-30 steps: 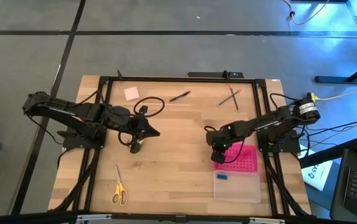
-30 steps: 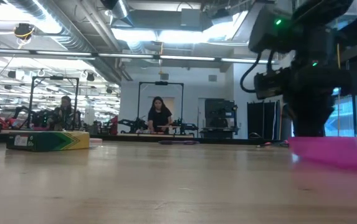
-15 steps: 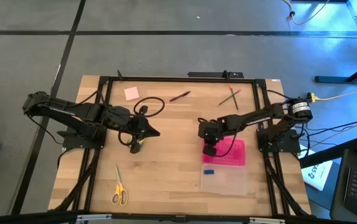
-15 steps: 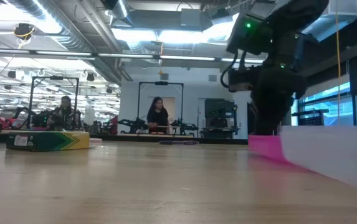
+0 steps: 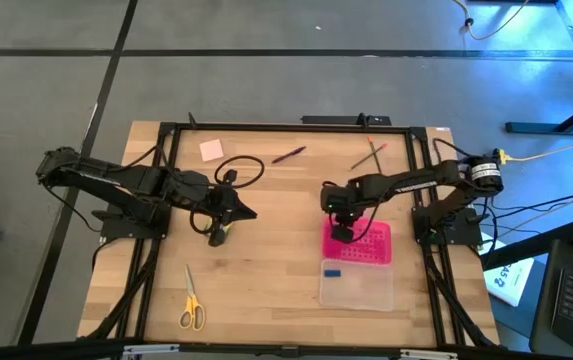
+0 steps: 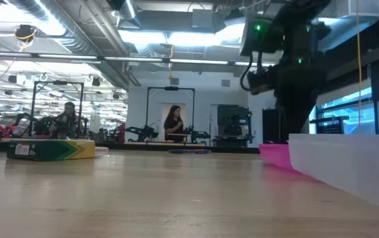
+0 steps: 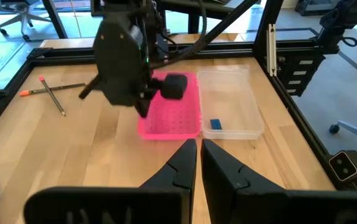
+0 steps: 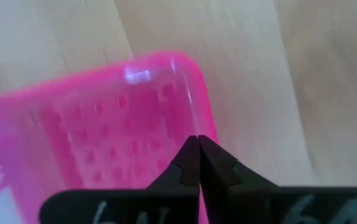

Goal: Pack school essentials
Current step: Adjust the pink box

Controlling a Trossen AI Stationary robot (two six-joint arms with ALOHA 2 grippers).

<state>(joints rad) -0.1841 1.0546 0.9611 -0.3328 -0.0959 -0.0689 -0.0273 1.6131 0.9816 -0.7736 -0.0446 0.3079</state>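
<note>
The clear case (image 5: 358, 287) lies open on the table's right half. Its pink perforated lid (image 5: 364, 243) is folded out flat on the far side. A tiny blue eraser (image 5: 332, 272) sits inside the case. My right gripper (image 5: 340, 236) is shut, over the lid's left part. My left gripper (image 5: 253, 213) is shut and waits left of centre, beside the green-yellow crayon box (image 5: 219, 236). Yellow-handled scissors (image 5: 191, 306) lie near the front left. The pink sticky-note pad (image 5: 211, 150), dark red pen (image 5: 289, 155) and pencils (image 5: 371, 155) lie along the far side. My right gripper comes from above, pointing down, with its shut fingertips (image 8: 198, 149) on the pink lid's upper face (image 8: 166, 124), near its far left corner. The lid lies flat on the table. Whether the tips press it or hover just above cannot be told.
A loop of black cable (image 5: 241, 170) lies by the left arm. Dark frame rails (image 5: 166, 180) run along the table's left, right and far sides. Bare wood shows in the middle between the arms (image 5: 286, 230). People stand in the room far behind the table (image 6: 174, 125).
My right gripper moved toward the table's left edge and then slightly toward the far edge, staying shut. The open case with its pink lid slid along the table leftward with it, keeping flat; the eraser stayed inside.
</note>
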